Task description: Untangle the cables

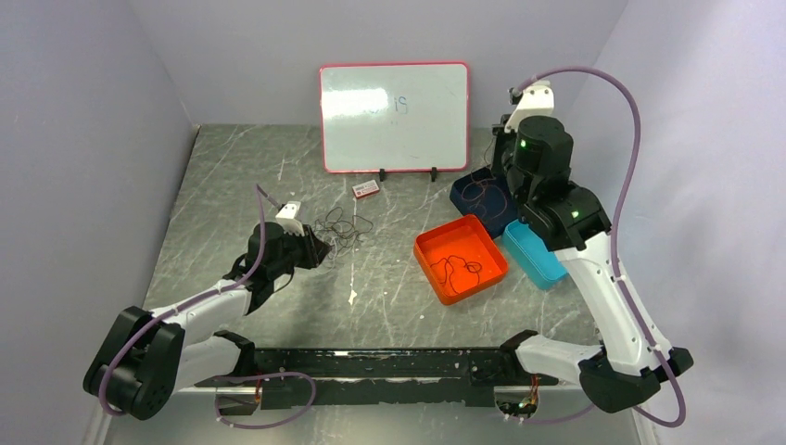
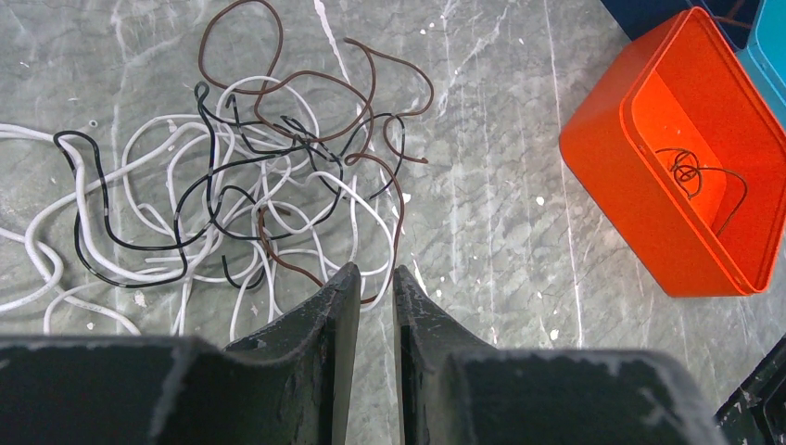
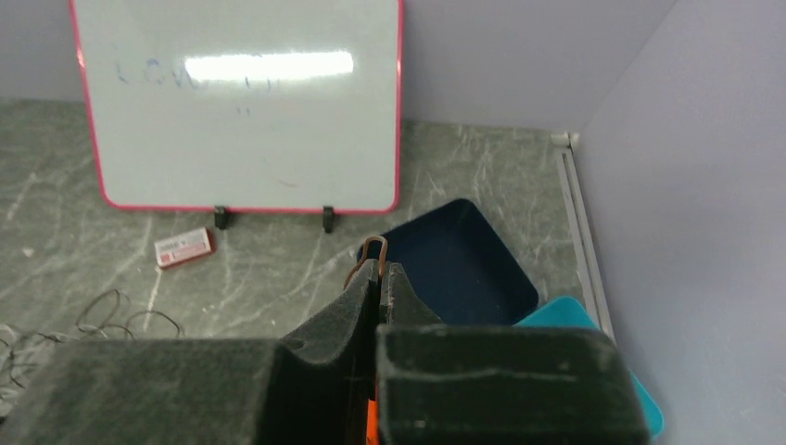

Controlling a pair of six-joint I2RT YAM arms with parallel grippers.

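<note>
Though whiteboard (image 3: 241,120) writing is too faint to read, right hand (image 3: 380,269) clenched on brown cable (image 3: 373,241) — left hand (image 2: 375,273), grip unclear.

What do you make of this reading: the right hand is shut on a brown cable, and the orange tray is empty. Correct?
Not quite. The orange tray is not empty: the left wrist view shows a dark cable coiled inside it. The rest stands: the right hand is shut on a brown cable.

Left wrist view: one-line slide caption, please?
Left gripper, jaws slightly parted, at the edge of tangled white, black and brown cables; orange bin beside them holds one cable.
</note>
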